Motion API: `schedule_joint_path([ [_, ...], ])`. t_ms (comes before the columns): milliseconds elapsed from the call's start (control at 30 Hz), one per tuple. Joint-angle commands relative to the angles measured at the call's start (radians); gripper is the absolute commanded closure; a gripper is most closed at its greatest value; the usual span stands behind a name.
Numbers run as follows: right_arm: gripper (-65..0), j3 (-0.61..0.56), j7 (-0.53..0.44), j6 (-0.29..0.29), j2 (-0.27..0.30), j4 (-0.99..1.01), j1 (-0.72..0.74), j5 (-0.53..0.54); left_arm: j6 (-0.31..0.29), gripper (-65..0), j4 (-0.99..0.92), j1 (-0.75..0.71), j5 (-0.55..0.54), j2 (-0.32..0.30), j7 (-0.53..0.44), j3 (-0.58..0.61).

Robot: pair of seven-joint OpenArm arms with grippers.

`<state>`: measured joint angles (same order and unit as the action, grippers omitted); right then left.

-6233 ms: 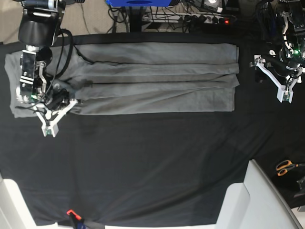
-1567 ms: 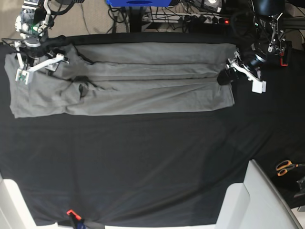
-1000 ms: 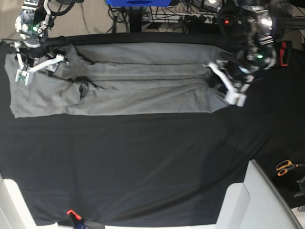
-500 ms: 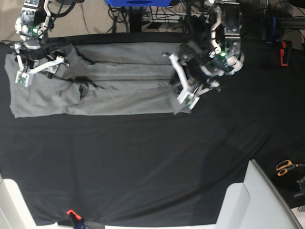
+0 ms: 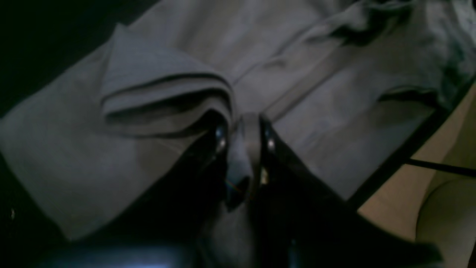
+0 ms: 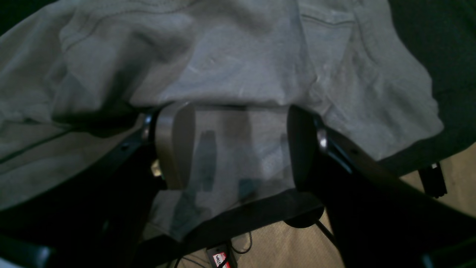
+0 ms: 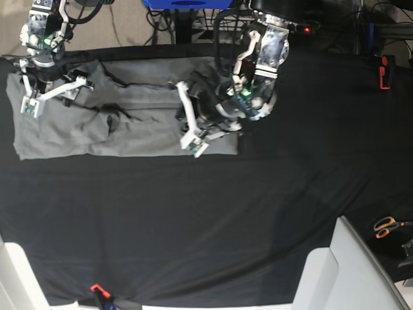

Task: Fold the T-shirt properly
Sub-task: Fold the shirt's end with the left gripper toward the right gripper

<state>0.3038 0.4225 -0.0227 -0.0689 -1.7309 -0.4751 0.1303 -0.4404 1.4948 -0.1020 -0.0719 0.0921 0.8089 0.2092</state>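
Observation:
The grey T-shirt (image 7: 129,132) lies lengthways on the black cloth (image 7: 193,213) at the back of the table, and its right end is lifted and doubled back toward the middle. My left gripper (image 7: 190,123) is shut on that end. In the left wrist view the left gripper (image 5: 243,137) pinches a thick fold of the T-shirt (image 5: 334,111). My right gripper (image 7: 51,93) hangs open over the shirt's left end. In the right wrist view its fingers (image 6: 174,145) stand wide apart above the T-shirt (image 6: 238,67), with nothing between them.
Orange-handled scissors (image 7: 387,226) lie at the right edge, beside a white block (image 7: 348,271) at the front right. A small orange clip (image 7: 97,289) sits at the front edge. Cables and a blue object (image 7: 187,3) lie beyond the back edge.
My left gripper has travelled leftward from the table's right side to its middle, dragging the shirt's right end over the rest of the shirt. The right arm has moved up and back, and its gripper has opened.

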Motion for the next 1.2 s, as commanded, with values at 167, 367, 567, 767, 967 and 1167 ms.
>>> schedule_joint_path([
  [167,-36.9,0.002,-0.020,-0.003,0.005,-0.014,0.000,-0.001,0.004,0.0,-0.041,0.072,-0.015,0.054,-0.021,0.016],
  [367,-36.9,0.002,-0.021,-0.003,0.007,-0.014,0.002,-0.001,0.004,0.0,-0.113,0.112,-0.015,0.057,-0.023,0.101],
  [567,-36.9,0.002,-0.020,-0.003,0.005,-0.014,0.013,-0.001,0.005,0.0,-0.132,0.115,-0.015,0.064,-0.024,0.181],
  [767,-36.9,0.002,-0.020,-0.003,0.004,-0.014,0.014,-0.001,0.005,0.0,-0.147,0.117,-0.015,0.064,-0.089,0.183],
  [967,-36.9,0.002,-0.020,-0.003,0.002,-0.014,0.014,-0.001,0.005,0.0,-0.211,0.144,-0.015,0.064,-0.093,0.184],
  [1167,-37.1,0.002,-0.020,-0.003,0.002,-0.014,0.014,-0.001,0.005,-10.0,-0.208,0.144,-0.015,0.062,-0.093,0.184],
])
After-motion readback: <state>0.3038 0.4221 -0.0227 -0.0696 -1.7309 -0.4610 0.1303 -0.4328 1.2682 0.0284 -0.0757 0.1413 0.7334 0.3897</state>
